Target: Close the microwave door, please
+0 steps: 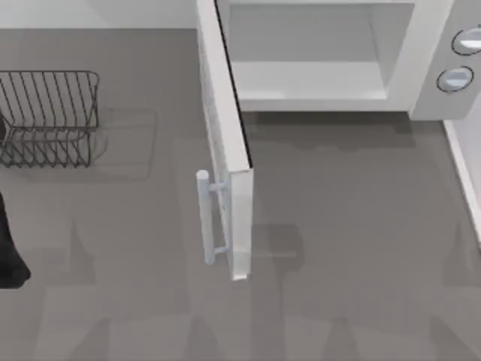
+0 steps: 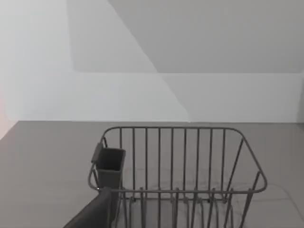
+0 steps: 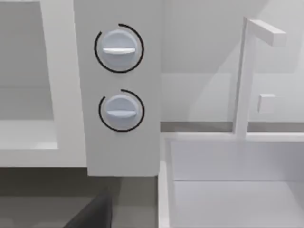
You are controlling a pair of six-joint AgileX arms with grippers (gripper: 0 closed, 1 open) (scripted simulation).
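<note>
While the large white boxy microwave [image 1: 323, 53] stands at the table's far edge with its pale cavity open, its flat white door [image 1: 225, 135] juts toward the camera, long edge running front to back, its pale vertical bar handle [image 1: 206, 218] facing left; so the push must go rightward. My left arm [image 1: 11, 248], dark at the table's left edge beside the grey wire rack [image 1: 49, 116], looks the likelier one to make that push; I cannot tell either gripper's finger state.

Matte black left arm [image 1: 9, 248], dark grey, flat-sided tool fingers [image 2: 95, 213]

Left arm [image 1: 9, 248] parked at the tabletop's far left edge; dark gripper part [image 2: 95, 213] low in its wrist view.
</note>
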